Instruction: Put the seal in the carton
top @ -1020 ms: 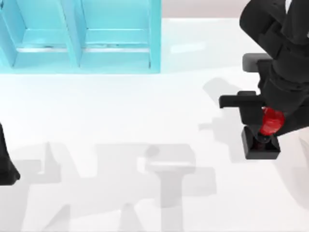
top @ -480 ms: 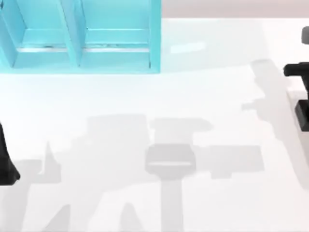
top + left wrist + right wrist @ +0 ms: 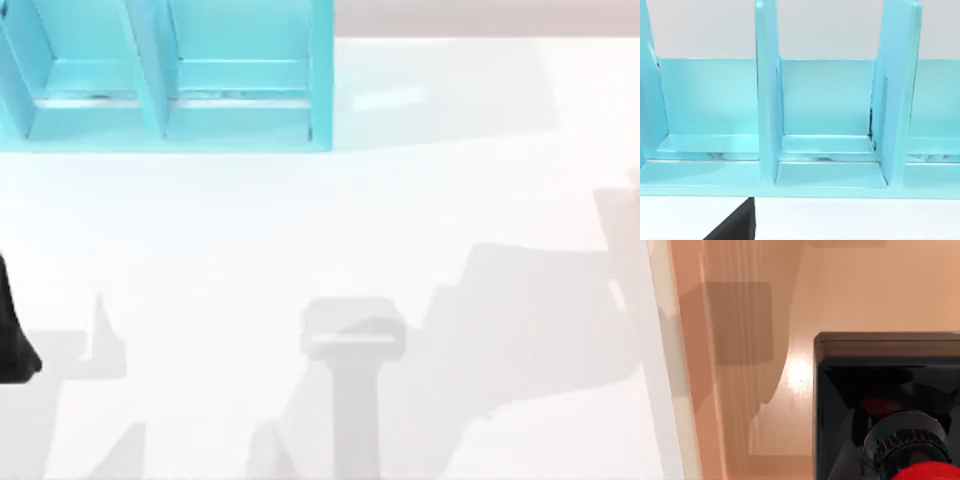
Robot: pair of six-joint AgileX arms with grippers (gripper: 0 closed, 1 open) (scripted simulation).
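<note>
**Seal over the carton floor, close under the right wrist**

Grip of the right jaws: cannot tell. Grip of the left jaws: cannot tell either.

Closest in the right wrist view, the seal (image 3: pixel 885 385): a black square block with a sharp upper rim and a glossy top face that dips toward the middle. Out of that dip, a dark ribbed collar, and above the collar the start of a shiny red rounded knob, cut off by the picture's edge. Upright as far as can be judged, with the knob toward the camera and the block away from it.

Behind and around the block, the carton (image 3: pixel 740 390): a peach-tan inside, a smooth floor with a pale glint just beside the block, one tall side wall with a light rim, and the block's shadow cast on wall and floor. Seal placed within the carton's walls as seen from above; whether resting on the floor or hanging clear of it, cannot tell.

Farther out, in the top view: a white surface (image 3: pixel 300 230) crossed by grey shadows, a light blue rack (image 3: pixel 320 90) at the far left corner, and the left arm (image 3: pixel 15 340) parked at the left edge.

In the left wrist view: the same rack head-on, upright dividers between open compartments, and a dark wedge at the picture's edge before it.
</note>
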